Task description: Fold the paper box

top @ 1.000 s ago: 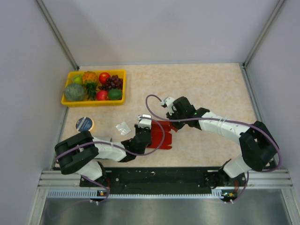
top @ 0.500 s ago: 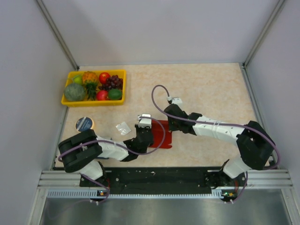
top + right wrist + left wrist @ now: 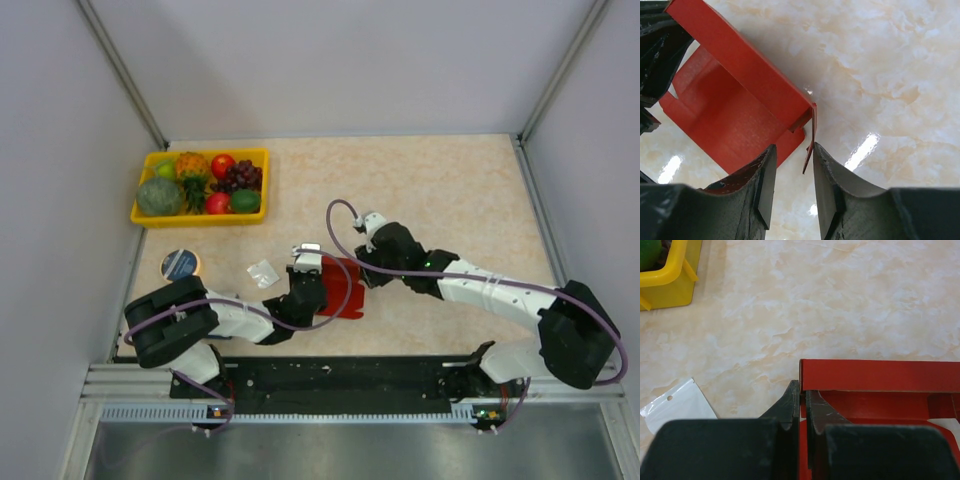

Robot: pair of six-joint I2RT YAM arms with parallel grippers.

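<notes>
At the far left of the marbled table [image 3: 450, 190] sits a yellow tray [image 3: 200, 219] filled with fruit, well apart from the work. Nearer, by the left edge, lies a round blue-topped disc [image 3: 180, 264]. To its right is a small whitish wrapper [image 3: 263, 272], flat on the table just beside the left arm's wrist.

The left gripper [image 3: 802, 407] reaches in from the near left. Its jaws are pressed together on the left edge of the paper box [image 3: 345, 295], with the thin red card pinched between them. The box lies near the middle of the table, toward the near edge, between the two grippers. Its base is flat and its far wall stands upright. From above, a purple cable [image 3: 350, 285] loops across the box and covers part of it, and the left wrist hides its left end.

The right gripper [image 3: 794, 172] comes in from the right at the box's right corner. Its jaws stand apart, and a thin upright end flap of the box rises in the gap, just beside the right finger [image 3: 832, 185], not clamped. To the right is bare table.
</notes>
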